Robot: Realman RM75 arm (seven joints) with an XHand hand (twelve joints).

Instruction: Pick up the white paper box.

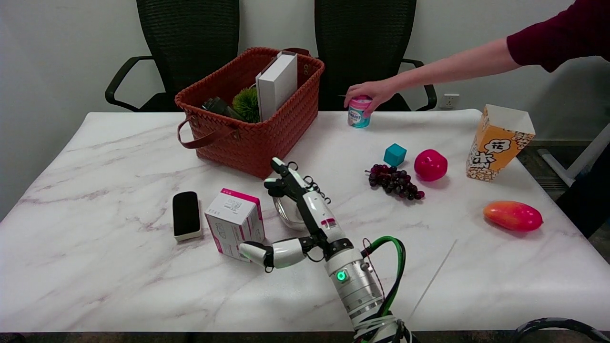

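We see the desk [119, 286] carrying a woven basket [267, 138] near its far edge, out of our reach path. The white paper box [235, 223] stands toward the near edge, left of centre, just beside a black eraser [186, 215]. Our right hand [298, 216] sits just to the box's right, fingers spread apart and holding nothing, thumb near the box's lower corner, seemingly to bracket it. At the far edge a person's hand [369, 93] grips a small tub [358, 114].

Even, bright overhead light, soft short shadows beside objects on the marble table [119, 267], sharp focus.
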